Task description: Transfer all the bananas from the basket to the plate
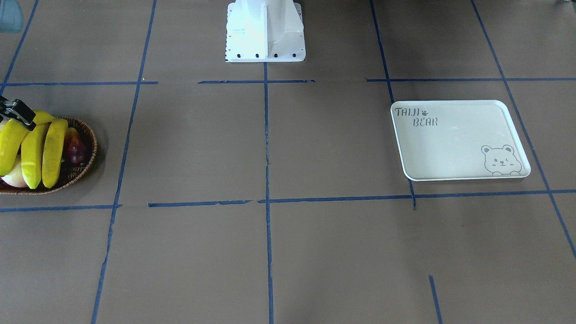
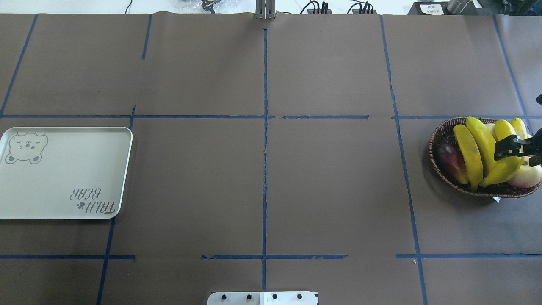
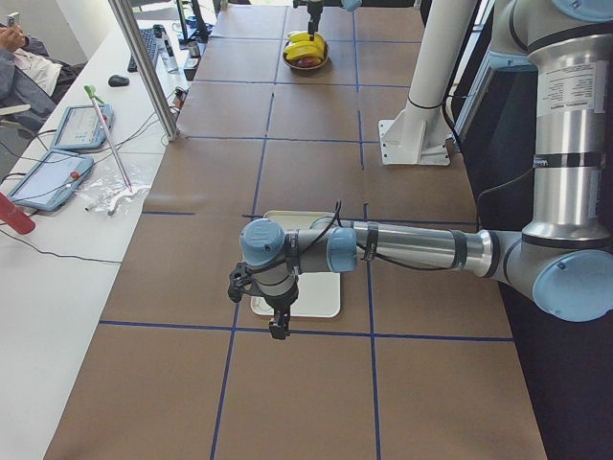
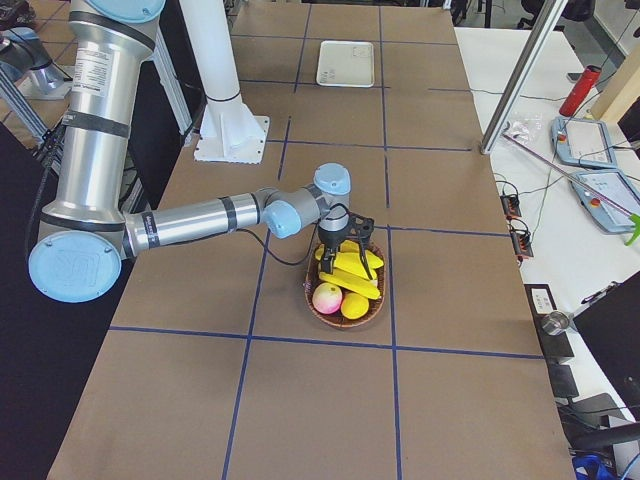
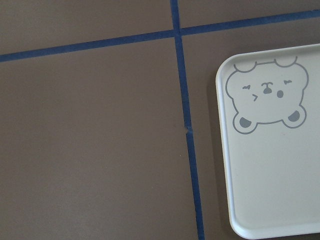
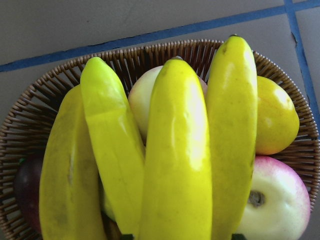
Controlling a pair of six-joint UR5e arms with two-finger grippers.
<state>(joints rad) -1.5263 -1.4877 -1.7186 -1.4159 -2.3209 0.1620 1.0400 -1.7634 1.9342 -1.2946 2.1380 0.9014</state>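
Observation:
Several yellow bananas (image 2: 482,148) lie side by side on top of other fruit in the wicker basket (image 2: 438,135) at the table's right end; they also fill the right wrist view (image 6: 177,165). My right gripper (image 2: 506,148) hangs low over the bananas, jaws open, its tips showing on either side of the middle bananas. The off-white bear plate (image 2: 63,178) lies bare at the left end. My left gripper (image 3: 278,331) shows only in the exterior left view, above the plate's (image 3: 316,302) near edge; I cannot tell whether it is open or shut. The left wrist view shows the plate's bear corner (image 5: 280,175).
Under the bananas in the basket lie a red-and-cream fruit (image 2: 527,176), a dark red fruit (image 2: 451,161) and a small yellow fruit (image 6: 277,117). The white robot base (image 1: 265,31) stands at mid-table. Brown table with blue tape lines between basket and plate.

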